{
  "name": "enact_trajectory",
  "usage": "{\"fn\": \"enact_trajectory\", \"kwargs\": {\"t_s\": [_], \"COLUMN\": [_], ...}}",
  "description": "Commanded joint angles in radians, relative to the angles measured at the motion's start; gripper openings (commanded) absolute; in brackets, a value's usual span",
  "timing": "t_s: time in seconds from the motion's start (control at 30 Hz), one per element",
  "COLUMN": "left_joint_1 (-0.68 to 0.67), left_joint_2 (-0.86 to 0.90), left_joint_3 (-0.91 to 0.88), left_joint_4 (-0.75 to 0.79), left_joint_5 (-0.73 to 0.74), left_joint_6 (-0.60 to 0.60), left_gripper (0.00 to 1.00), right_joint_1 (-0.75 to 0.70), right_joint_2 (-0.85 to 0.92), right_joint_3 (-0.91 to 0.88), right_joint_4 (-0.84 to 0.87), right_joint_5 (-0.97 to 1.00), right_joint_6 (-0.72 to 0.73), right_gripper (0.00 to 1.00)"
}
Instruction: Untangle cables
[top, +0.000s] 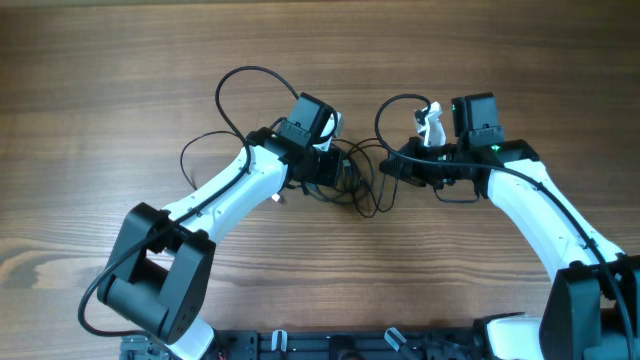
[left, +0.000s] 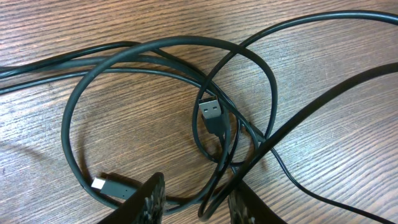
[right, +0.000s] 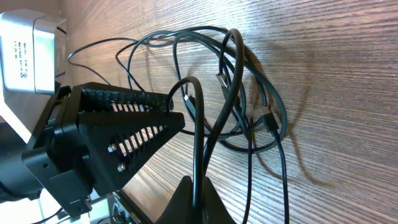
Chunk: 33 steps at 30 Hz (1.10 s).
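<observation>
The cables (top: 362, 190) are thin black cords tangled in loose loops on the wooden table between my two grippers. In the left wrist view the loops (left: 168, 68) overlap, with a USB-A plug (left: 211, 112) in the middle and a small plug end (left: 99, 184) at lower left. My left gripper (left: 196, 205) is open, low over the table, with a folded cable strand lying between its fingers. My right gripper (right: 196, 198) is shut on one black cable, which rises from the fingers toward the tangle (right: 242, 112). The left gripper (right: 124, 134) is close by on the left of that view.
Wide cable loops reach out over the table at back left (top: 240, 85), left (top: 200, 150) and behind the right gripper (top: 392, 108). The wooden table (top: 120, 90) extends all round. The arm bases stand at the front edge (top: 160, 280).
</observation>
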Motion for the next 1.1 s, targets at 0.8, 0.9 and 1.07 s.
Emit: {"fn": "enact_trajectory", "kwargs": {"t_s": [0.8, 0.9, 1.07], "left_joint_1": [0.213, 0.358, 0.586], "left_joint_2": [-0.297, -0.431, -0.554], "left_joint_3": [0.111, 0.114, 0.114], "left_joint_4": [-0.146, -0.121, -0.141], "left_joint_5": [0.201, 0.283, 0.342], "left_joint_6": [-0.038, -0.091, -0.113], "left_gripper": [0.04, 0.05, 0.05], "right_joint_1": [-0.001, -0.001, -0.001], "right_joint_2": [0.013, 0.013, 0.013], "right_joint_3": [0.010, 0.010, 0.010], "right_joint_4": [-0.115, -0.148, -0.154], "right_joint_5": [0.325, 0.393, 0.403], "right_joint_6": [0.114, 0.134, 0.142], "right_gripper": [0.07, 0.07, 0.04]}}
